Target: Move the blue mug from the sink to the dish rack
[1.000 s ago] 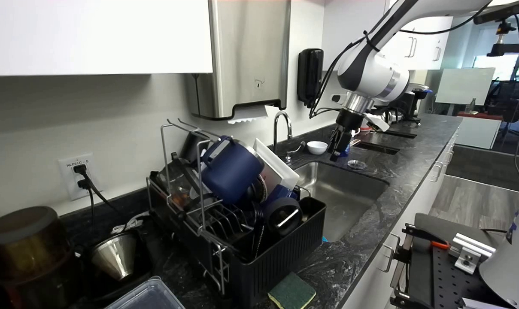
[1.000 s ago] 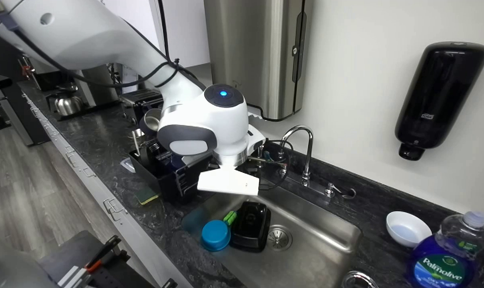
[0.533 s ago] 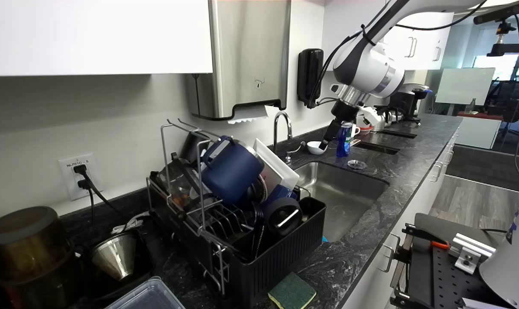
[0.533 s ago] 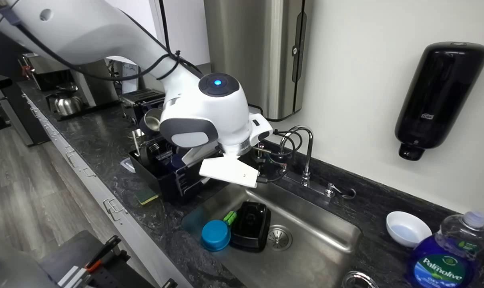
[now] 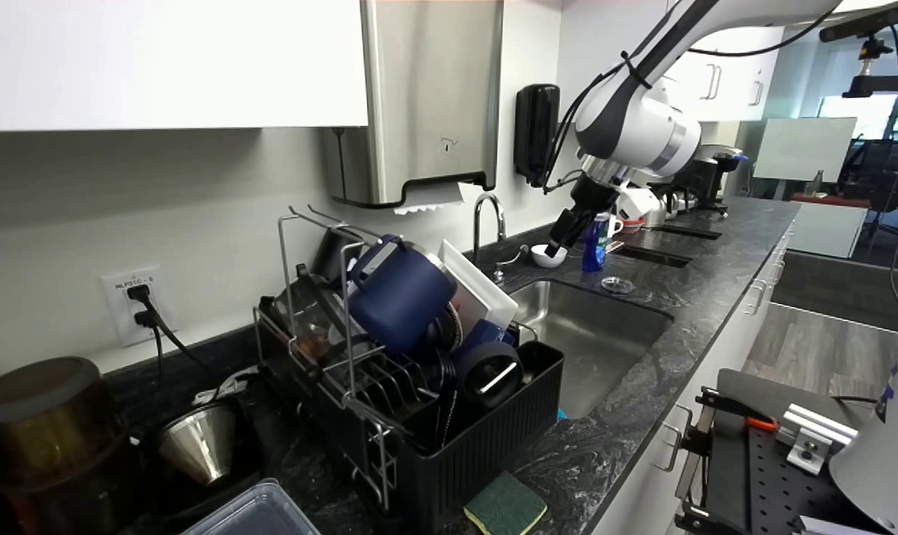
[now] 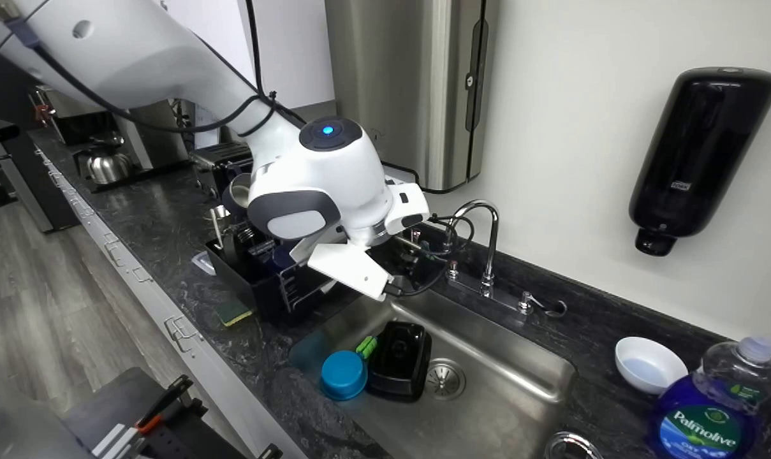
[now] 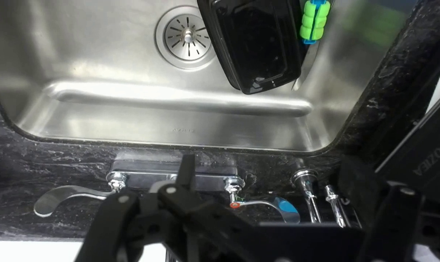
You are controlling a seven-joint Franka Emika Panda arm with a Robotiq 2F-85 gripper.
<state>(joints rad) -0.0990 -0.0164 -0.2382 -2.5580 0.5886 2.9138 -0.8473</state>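
- Because its jaws stand apart, the gripper (image 7: 269, 163) grasps nothing.
- The blue mug (image 5: 404, 297) lies tilted in the dish rack (image 5: 489, 420).
- Probably stiff, weighty, slick: best pinched at the rim.

The arm (image 6: 321, 172) is white; cables (image 6: 181, 129) and hand (image 7: 269, 167), black.

The sink (image 6: 487, 401) is satiny metal, the faucet (image 6: 491, 248) glossy chrome.
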